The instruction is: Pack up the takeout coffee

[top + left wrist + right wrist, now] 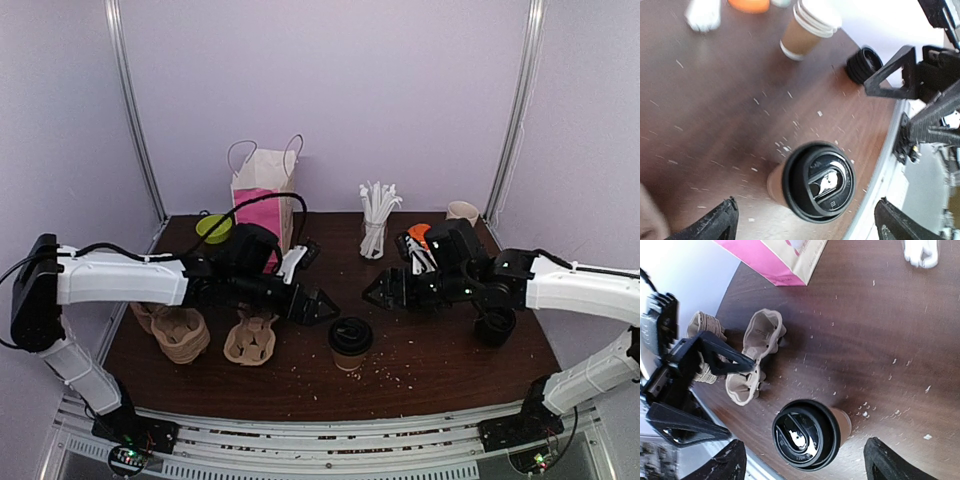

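Note:
One takeout coffee [351, 340], a brown paper cup with a black lid, stands upright on the dark wooden table [440, 365] near its front middle. My left gripper [314, 284] hovers up and to the left of it, jaws wide open and empty. The right gripper [396, 274] hovers up and to the right, also open and empty. In the left wrist view the coffee's lid [819, 181] sits between and beyond my fingertips [722, 222], untouched. The right wrist view shows the same cup [807, 434] centred ahead of its spread fingers [887, 462].
Pulp cup carriers [250, 338] and a second stack [180, 333] lie left of the cup. A pink and white paper bag [262, 190] stands at the back. A jar of stirrers [375, 222], stacked paper cups [462, 212] and stacked black lids [494, 327] sit on the right.

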You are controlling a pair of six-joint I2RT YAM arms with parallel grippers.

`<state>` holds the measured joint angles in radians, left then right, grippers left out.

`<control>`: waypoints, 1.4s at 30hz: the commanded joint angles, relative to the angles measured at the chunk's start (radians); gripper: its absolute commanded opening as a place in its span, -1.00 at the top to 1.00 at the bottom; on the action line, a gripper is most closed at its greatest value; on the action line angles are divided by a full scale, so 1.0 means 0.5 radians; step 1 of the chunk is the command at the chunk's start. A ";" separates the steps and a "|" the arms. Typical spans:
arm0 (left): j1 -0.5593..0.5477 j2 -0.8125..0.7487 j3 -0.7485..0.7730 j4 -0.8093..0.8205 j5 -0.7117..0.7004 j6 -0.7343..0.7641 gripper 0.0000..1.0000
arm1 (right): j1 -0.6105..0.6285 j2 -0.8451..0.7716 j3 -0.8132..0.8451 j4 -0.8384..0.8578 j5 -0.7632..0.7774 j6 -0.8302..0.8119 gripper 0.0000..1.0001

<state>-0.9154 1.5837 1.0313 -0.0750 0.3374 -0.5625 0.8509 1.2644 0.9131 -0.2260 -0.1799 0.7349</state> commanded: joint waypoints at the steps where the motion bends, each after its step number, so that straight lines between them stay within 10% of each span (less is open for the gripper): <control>1: 0.015 -0.305 0.150 -0.257 -0.520 0.433 -0.97 | 0.039 0.134 0.369 -0.716 0.294 -0.566 -0.66; 12: 0.042 -0.866 -0.033 -0.166 -1.246 0.987 -0.96 | 0.327 0.647 0.969 -1.120 0.455 -0.960 -0.62; 29: 0.040 -0.839 -0.139 -0.153 -1.136 0.937 -0.96 | 0.434 1.040 1.242 -1.263 0.389 -1.009 -0.74; 42: 0.041 -0.774 -0.102 -0.197 -1.134 0.890 -0.96 | 0.473 0.936 1.113 -1.086 0.520 -0.369 -0.77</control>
<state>-0.8989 1.1965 0.9592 -0.1959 -0.2417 -0.1070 1.0649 1.7702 1.5059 -0.7841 0.0578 0.4469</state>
